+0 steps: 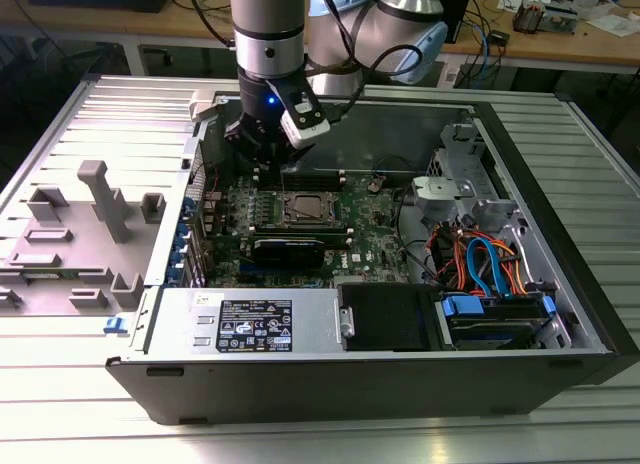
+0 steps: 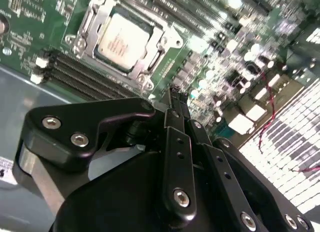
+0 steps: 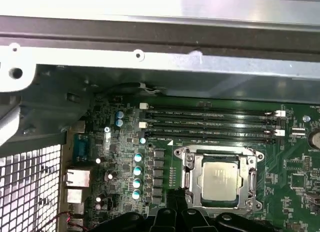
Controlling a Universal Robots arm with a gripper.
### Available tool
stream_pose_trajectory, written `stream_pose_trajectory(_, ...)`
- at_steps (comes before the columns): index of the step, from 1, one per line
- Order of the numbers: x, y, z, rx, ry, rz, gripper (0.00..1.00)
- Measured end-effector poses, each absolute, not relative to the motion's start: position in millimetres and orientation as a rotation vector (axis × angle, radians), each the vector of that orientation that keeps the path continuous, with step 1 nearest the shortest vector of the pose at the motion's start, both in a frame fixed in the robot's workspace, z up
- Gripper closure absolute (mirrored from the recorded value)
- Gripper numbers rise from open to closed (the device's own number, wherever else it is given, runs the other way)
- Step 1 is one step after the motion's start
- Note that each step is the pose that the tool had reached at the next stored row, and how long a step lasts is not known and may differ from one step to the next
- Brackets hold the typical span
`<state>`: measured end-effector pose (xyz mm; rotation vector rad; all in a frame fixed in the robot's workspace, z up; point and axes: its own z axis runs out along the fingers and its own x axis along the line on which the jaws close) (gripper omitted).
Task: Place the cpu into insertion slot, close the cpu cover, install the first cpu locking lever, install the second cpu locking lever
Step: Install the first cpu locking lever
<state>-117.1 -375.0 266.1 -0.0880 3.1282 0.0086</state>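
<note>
In the exterior view the gripper (image 1: pixel 263 154) hangs low over the motherboard (image 1: pixel 380 229) — tips pinched together, holding nothing. Just to the right, the chip (image 1: pixel 307 209) sits in its socket (image 2: pixel 145 81) — frame plate (image 2: pixel 158 48) down around it.

Table: a grey metal table (image 1: pixel 300 439) of long grooved slats fills the foreground of the exterior view and runs back along both sides.
Workbench: a long workbench (image 1: pixel 110 22) with a pale wooden top stands behind the table, across the back of the exterior view.
Bench leg: a white leg (image 1: pixel 133 56) holds the wooden top up towards the exterior view's left.
Bench clutter: loose dark cables (image 1: pixel 205 2) lie on the wood; papers (image 1: pixel 612 24) lie at the exterior view's right end.
Under the bench: deep shadow; the floor cannot be made out.
Light: even light from overhead, with a pale sheen on the slats at the exterior view's lower left.
</note>
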Motion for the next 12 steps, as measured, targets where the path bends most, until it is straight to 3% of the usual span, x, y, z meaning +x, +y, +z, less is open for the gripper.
stream_pose_trajectory(1,-118,-360,266,-0.089,3.128,0.009,0.89)
stream_pose_trajectory(12,-118,-345,266,-0.097,3.128,0.009,0.89)
